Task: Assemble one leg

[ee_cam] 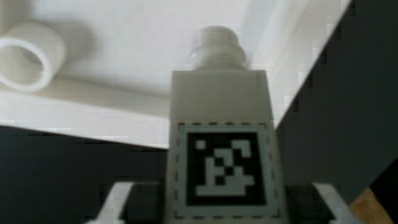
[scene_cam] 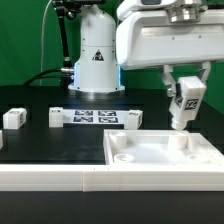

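Note:
My gripper (scene_cam: 187, 90) is shut on the leg (scene_cam: 183, 115), a small white post with a black-and-white tag on its face. It holds the leg upright in the air, just above the far edge of the large white panel (scene_cam: 165, 158) at the exterior view's right. In the wrist view the leg (ee_cam: 222, 120) fills the middle between my fingers (ee_cam: 125, 200), and its threaded tip (ee_cam: 214, 45) points at the panel (ee_cam: 143, 95). One round corner socket (ee_cam: 25, 60) of the panel lies off to the side of the tip.
The marker board (scene_cam: 95, 117) lies on the black table behind the panel. Another small white tagged post (scene_cam: 13, 118) lies at the exterior view's left. A long white bar (scene_cam: 50, 178) runs along the front. The robot base (scene_cam: 95, 55) stands at the back.

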Tool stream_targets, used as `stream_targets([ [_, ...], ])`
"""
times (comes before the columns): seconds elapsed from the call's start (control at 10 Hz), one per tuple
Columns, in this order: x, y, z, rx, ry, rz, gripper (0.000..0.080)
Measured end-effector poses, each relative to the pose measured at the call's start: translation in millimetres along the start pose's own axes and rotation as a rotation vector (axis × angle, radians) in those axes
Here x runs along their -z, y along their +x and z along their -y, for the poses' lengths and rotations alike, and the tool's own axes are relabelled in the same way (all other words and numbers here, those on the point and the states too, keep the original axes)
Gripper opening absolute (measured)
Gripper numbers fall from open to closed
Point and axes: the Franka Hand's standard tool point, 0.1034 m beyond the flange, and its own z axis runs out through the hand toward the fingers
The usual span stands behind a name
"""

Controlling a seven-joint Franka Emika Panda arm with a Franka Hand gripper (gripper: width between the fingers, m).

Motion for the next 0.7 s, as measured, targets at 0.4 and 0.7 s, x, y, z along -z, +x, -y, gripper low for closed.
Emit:
stream_targets([
  [0.4, -10.1, 19.6, 10.9, 0.003, 0.004, -0.041, 0.0292],
  [0.7, -11.2, 14.8, 3.0, 0.043, -0.027, -0.121, 0.0292],
])
